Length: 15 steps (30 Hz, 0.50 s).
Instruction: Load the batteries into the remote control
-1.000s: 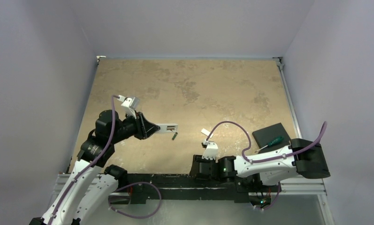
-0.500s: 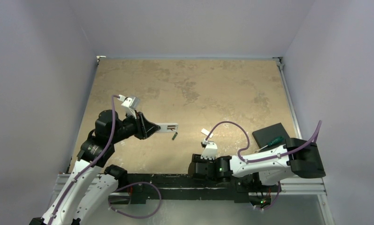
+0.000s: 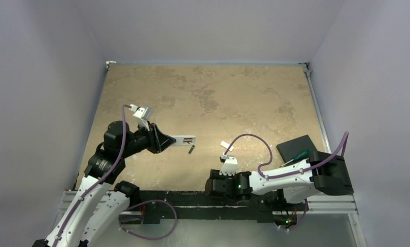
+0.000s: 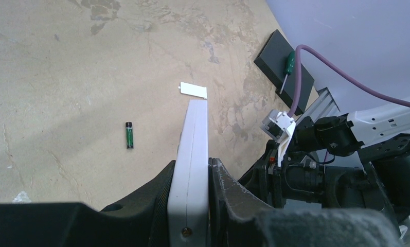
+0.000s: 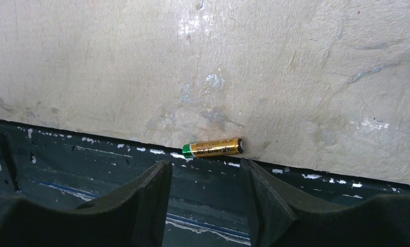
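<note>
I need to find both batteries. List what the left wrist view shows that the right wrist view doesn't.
Only the left wrist view: the left gripper shut on the white remote, a dark battery on the table beside it, a white cover piece past its tip, a screwdriver on the black pad. Only the right wrist view: the gold battery at the table's near edge against the dark rail, ahead of the open right gripper. Both: the tan table.

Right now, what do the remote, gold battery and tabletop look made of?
Remote: likely matte white plastic, with a moulded seam along its edge. Gold battery: metal-looking, glossy gold-and-green printed wrap. Tabletop: mottled tan stone look with glare patches; laminate or real stone, can't tell.
</note>
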Each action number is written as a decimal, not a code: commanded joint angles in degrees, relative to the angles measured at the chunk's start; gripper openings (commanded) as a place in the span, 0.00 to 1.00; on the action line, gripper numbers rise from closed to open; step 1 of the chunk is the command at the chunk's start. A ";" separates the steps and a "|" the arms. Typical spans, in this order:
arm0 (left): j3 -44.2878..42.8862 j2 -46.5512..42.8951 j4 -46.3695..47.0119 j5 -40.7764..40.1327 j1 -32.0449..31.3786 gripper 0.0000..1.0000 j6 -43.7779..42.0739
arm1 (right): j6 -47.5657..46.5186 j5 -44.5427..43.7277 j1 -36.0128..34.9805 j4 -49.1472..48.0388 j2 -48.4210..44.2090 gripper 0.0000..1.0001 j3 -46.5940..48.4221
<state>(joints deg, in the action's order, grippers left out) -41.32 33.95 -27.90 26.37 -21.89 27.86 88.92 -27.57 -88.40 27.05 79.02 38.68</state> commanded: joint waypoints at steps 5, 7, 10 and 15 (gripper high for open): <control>-0.96 -0.83 2.77 0.87 0.09 0.00 -0.70 | 1.70 -2.74 -0.11 -0.26 1.51 0.58 2.48; -0.95 -0.82 2.81 0.88 0.09 0.00 -0.70 | 1.66 -3.05 -0.04 0.19 1.93 0.58 2.88; -0.95 -0.90 2.68 0.88 0.09 0.00 -0.70 | 1.69 -3.55 -0.02 0.79 2.46 0.57 3.48; -1.00 -1.04 2.59 0.97 0.09 0.00 -0.70 | 1.89 -4.39 0.38 2.47 4.03 0.56 4.39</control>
<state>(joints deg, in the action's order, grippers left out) -41.32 33.45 -27.90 26.41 -21.89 27.86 89.10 -28.97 -88.38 26.85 82.02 40.66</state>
